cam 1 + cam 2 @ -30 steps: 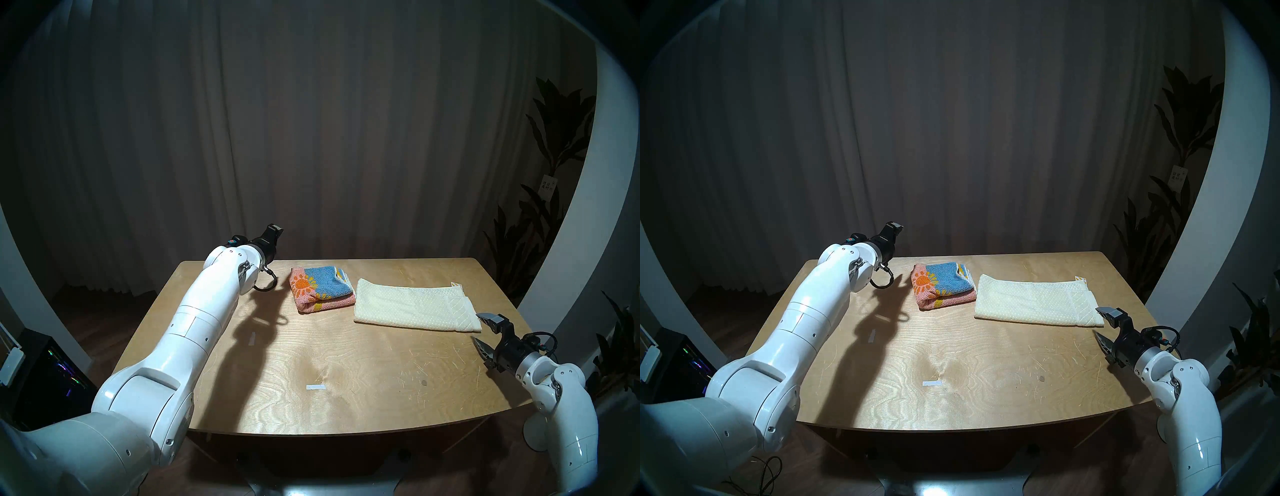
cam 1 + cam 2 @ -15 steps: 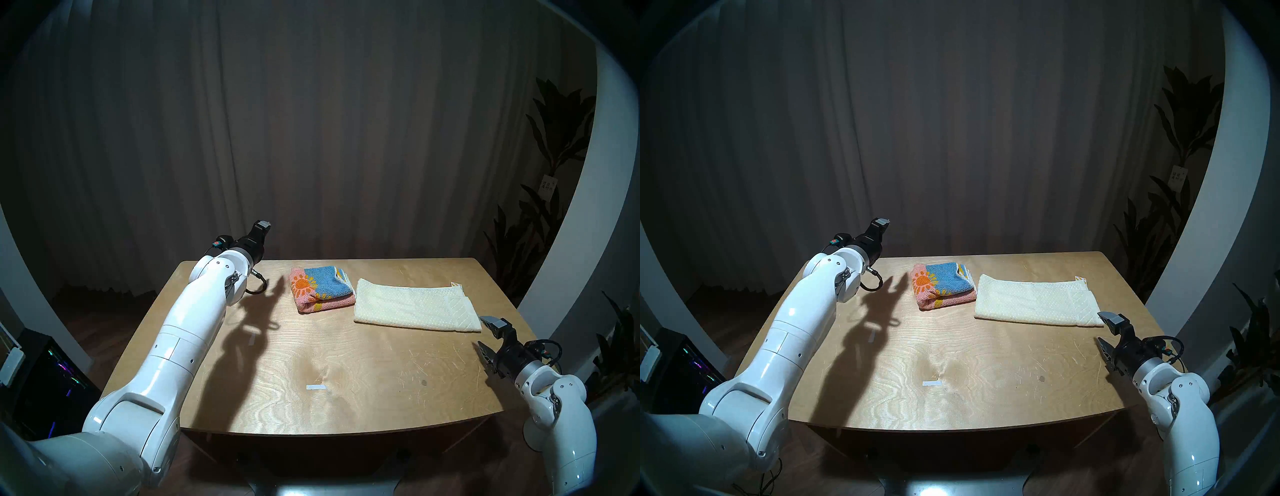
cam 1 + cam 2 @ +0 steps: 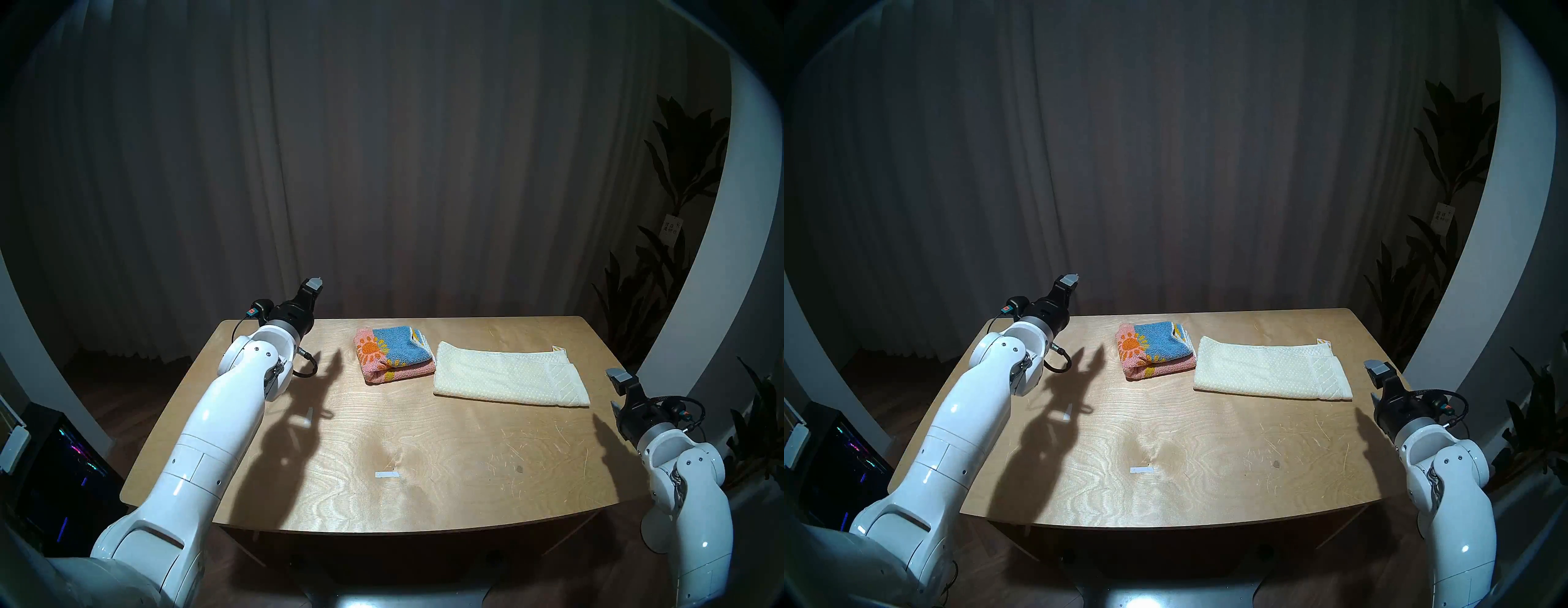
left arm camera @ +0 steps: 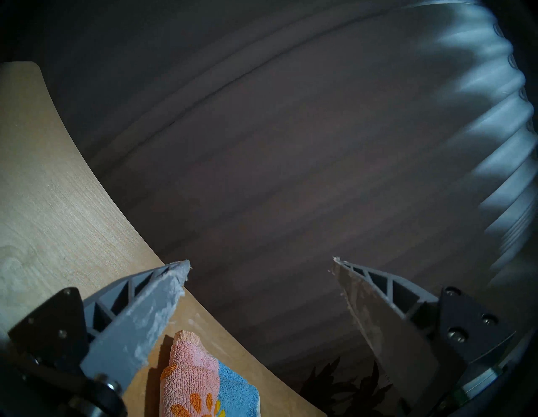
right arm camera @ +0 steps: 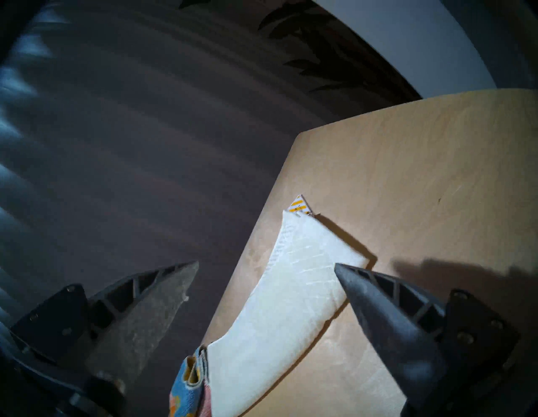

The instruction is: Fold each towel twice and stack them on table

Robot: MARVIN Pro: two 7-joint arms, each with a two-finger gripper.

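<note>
A dark pleated curtain [image 3: 382, 170] fills the background. To its right stands a white curved pillar [image 3: 721, 263], and between the two rises a tall leafy plant [image 3: 674, 178] with a small white tag [image 3: 671, 228] hanging among its leaves. At the curtain's lower left, down by the floor, a black computer case [image 3: 63, 471] shows coloured lights.
</note>
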